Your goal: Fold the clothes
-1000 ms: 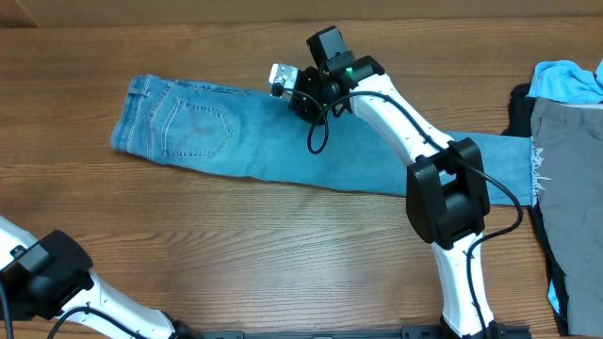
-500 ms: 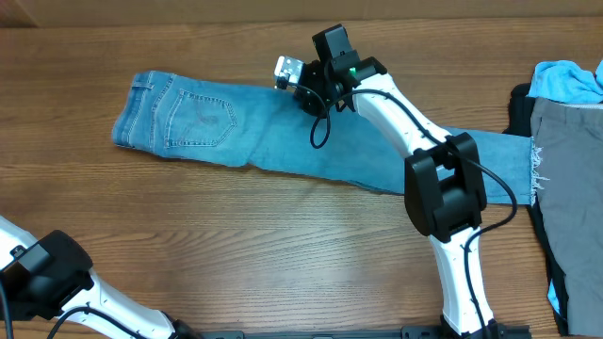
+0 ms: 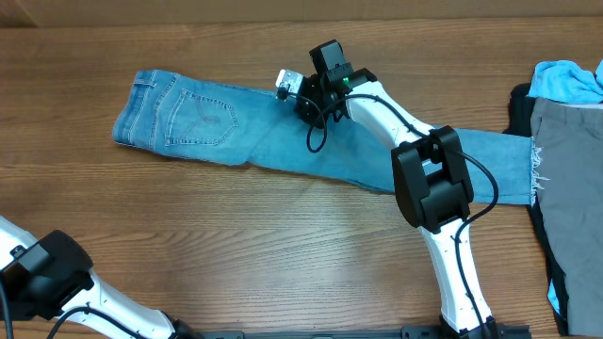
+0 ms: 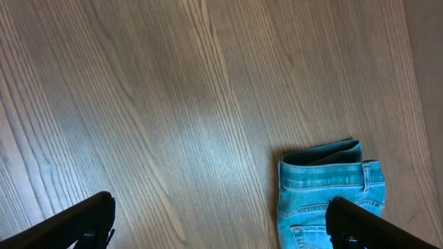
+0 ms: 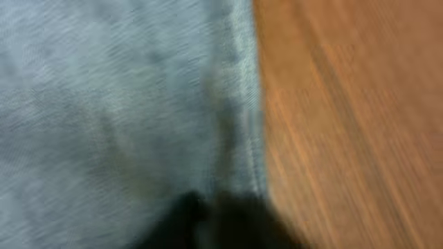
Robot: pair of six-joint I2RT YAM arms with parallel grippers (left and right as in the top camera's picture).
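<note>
Nearest you, the left arm (image 3: 42, 273) sits at the near-left corner of the table (image 3: 283, 254), well apart from any cloth. The left gripper (image 4: 221, 225) hangs above bare wood with its fingers spread wide and nothing between them. Its wrist view catches the waistband end of the jeans (image 4: 325, 200) lying ahead, toward the right fingertip.

The right arm (image 3: 433, 188) rises from the near edge right of centre and crosses over the jeans' leg. The jeans lie flat and long across the middle of the table, with the waistband (image 3: 132, 104) at the left and one back pocket (image 3: 200, 118) facing up. The hem at the right meets the grey garment (image 3: 565, 160); you can't tell if it tucks under.

The right gripper (image 3: 294, 89) is down on the jeans' far edge, just right of the pocket. Its wrist view is blurred, but the dark fingers (image 5: 208, 221) are starting to open on the denim seam beside bare wood.

At the far right, a black garment (image 3: 518, 108) lies under the grey one, and a blue cloth (image 3: 565, 80) lies beyond them.
</note>
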